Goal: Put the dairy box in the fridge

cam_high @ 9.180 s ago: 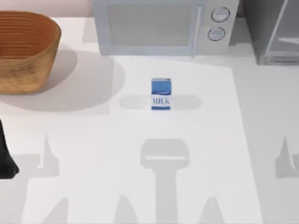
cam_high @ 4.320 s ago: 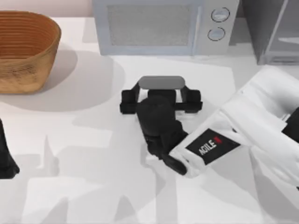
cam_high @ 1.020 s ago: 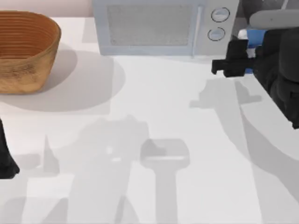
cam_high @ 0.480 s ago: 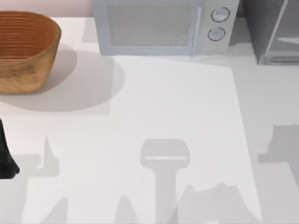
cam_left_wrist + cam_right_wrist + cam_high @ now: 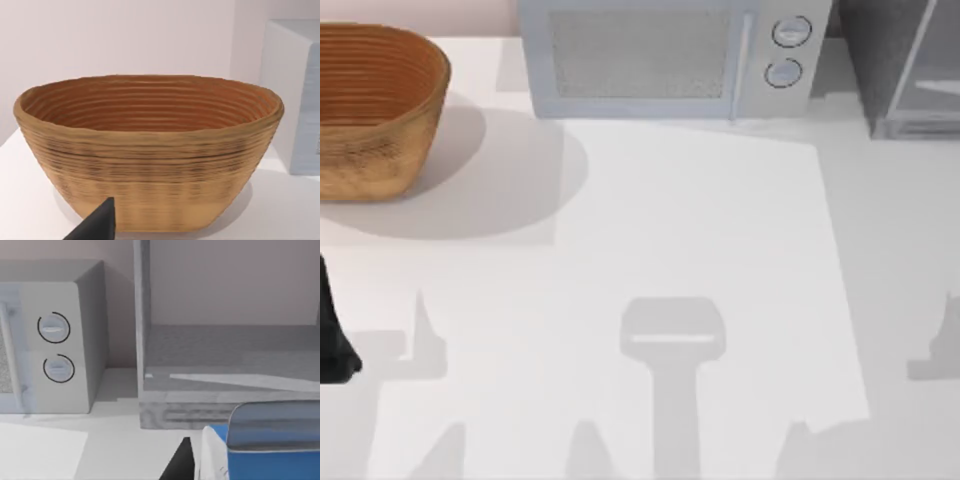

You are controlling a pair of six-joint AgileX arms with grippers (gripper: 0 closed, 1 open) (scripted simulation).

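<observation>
Close before the right wrist camera, the dairy box (image 5: 272, 450) is sitting in the right gripper (image 5: 200, 465), just beside one dark fingertip (image 5: 180, 462). The fingers are clamping the carton. Its blue body and grey top are standing in front of the fridge (image 5: 225, 365), outside the open compartment and lower than its floor. The microwave (image 5: 50, 340) with two round dials is standing beside the fridge. From above, the fridge (image 5: 905, 70) is occupying the far right corner of the table (image 5: 670, 230). The left arm (image 5: 332, 330) is staying parked at the table's left edge, its finger (image 5: 95, 225) pointing toward the woven basket (image 5: 150, 150).
</observation>
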